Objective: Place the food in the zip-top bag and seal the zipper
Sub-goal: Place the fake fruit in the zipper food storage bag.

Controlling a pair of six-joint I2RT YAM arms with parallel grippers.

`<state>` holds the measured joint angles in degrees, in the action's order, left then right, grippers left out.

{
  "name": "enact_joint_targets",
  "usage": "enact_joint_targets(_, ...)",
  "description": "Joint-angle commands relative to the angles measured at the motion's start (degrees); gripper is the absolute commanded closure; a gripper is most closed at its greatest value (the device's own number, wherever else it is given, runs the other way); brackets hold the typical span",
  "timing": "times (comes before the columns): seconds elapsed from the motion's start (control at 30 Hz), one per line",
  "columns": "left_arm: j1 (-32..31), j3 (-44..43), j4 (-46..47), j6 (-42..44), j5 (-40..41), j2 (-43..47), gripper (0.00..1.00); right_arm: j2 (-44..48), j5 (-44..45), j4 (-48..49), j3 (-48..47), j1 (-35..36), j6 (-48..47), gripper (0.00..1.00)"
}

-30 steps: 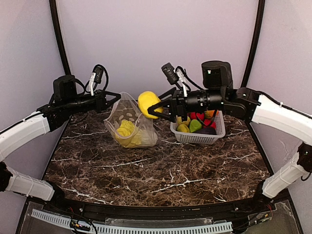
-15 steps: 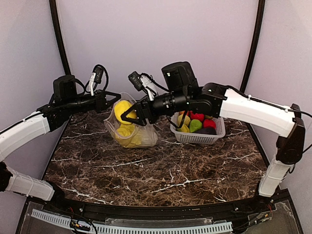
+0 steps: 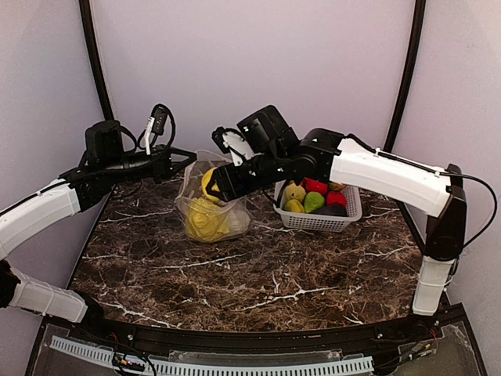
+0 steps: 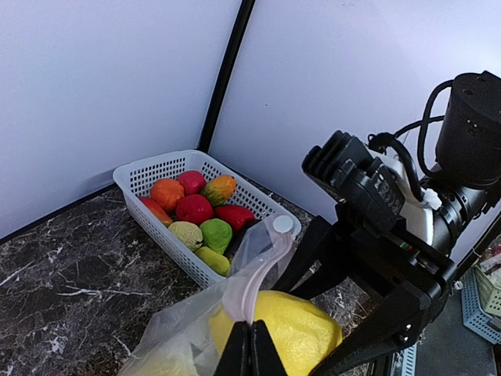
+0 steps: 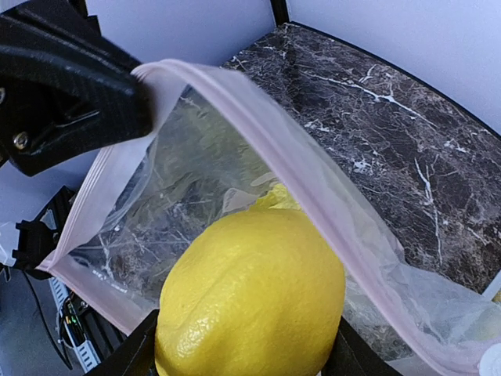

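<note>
The clear zip-top bag (image 3: 227, 222) stands at the back left of the table with its mouth held up. My left gripper (image 3: 185, 157) (image 4: 250, 335) is shut on the bag's pinkish zipper (image 4: 264, 270) at the mouth edge. My right gripper (image 3: 213, 185) (image 5: 244, 356) is shut on a yellow toy lemon (image 5: 250, 298) (image 4: 301, 329) (image 3: 209, 180), which sits in the bag's mouth, just under the zipper (image 5: 313, 196). More yellow food (image 3: 203, 223) lies at the bottom of the bag. Red, green, orange and yellow food (image 3: 315, 200) (image 4: 196, 210) is in the basket.
A white lattice basket (image 3: 317, 222) (image 4: 149, 168) stands just right of the bag, close to the back wall. The right arm (image 3: 376, 174) reaches across above the basket. Dark marble table (image 3: 258, 274) stretches toward the front.
My right gripper has carried the lemon leftward and down, from beside the basket into the bag's mouth. The left gripper has kept its hold on the bag's edge.
</note>
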<state>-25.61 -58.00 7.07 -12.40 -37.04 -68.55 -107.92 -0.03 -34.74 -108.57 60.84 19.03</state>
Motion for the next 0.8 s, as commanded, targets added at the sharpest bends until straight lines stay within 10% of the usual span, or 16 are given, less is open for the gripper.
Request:
enact_joint_targets(0.0,-0.7,0.5,3.4,0.7,-3.4,1.0,0.99,-1.4,4.9,-1.5,-3.1,0.3,1.7,0.41)
enact_joint_targets(0.77,-1.4,0.5,2.6,0.9,-2.2,0.5,0.99,-5.6,6.0,-1.5,-7.2,0.9,0.4,0.17)
